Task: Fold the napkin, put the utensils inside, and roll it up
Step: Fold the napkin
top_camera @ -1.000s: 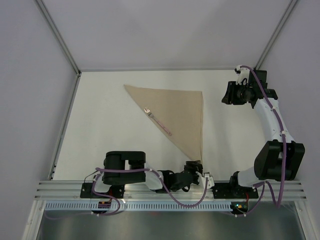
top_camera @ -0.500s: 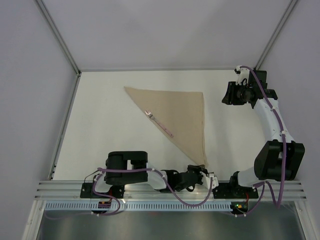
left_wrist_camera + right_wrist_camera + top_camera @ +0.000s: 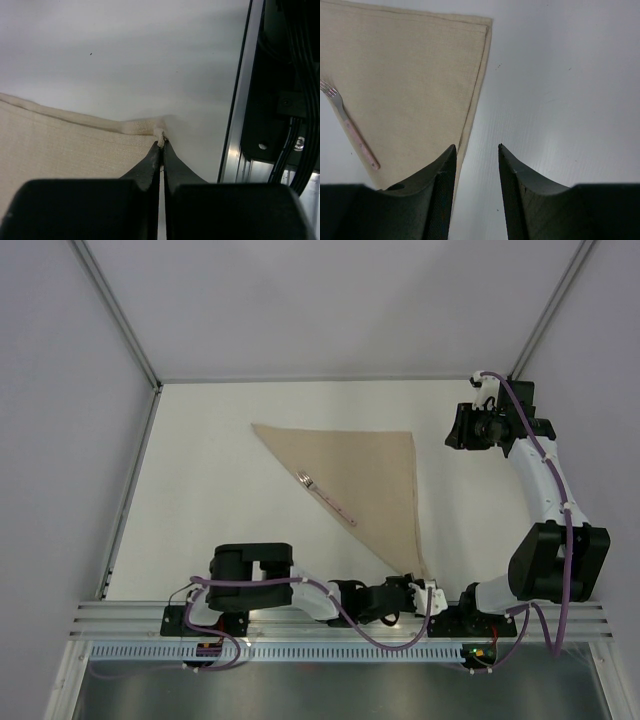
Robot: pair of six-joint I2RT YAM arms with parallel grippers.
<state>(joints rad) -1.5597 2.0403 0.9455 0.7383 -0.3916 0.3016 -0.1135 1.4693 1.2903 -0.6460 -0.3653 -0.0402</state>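
Note:
The tan napkin (image 3: 372, 468) lies folded into a triangle on the white table, its long point reaching toward the near edge. The fork (image 3: 329, 500), pink-handled, rests along the napkin's slanted left edge with its tines toward the far left. My left gripper (image 3: 412, 583) is shut on the napkin's near corner (image 3: 159, 134), which is pinched between the tips (image 3: 161, 144). My right gripper (image 3: 454, 429) hangs open above the bare table just right of the napkin's far right corner (image 3: 482, 27). Nothing sits between its fingers (image 3: 476, 148). The fork (image 3: 351, 131) shows at the left of the right wrist view.
An aluminium rail (image 3: 300, 612) runs along the near edge, close behind the left gripper and seen as a metal strip (image 3: 239, 125) in the left wrist view. Grey walls enclose the table on the left, the far side and the right.
My left gripper closed on the napkin's near corner and moved right along the near edge. The napkin and the fork slid slightly right and nearer with it. The right arm stayed still.

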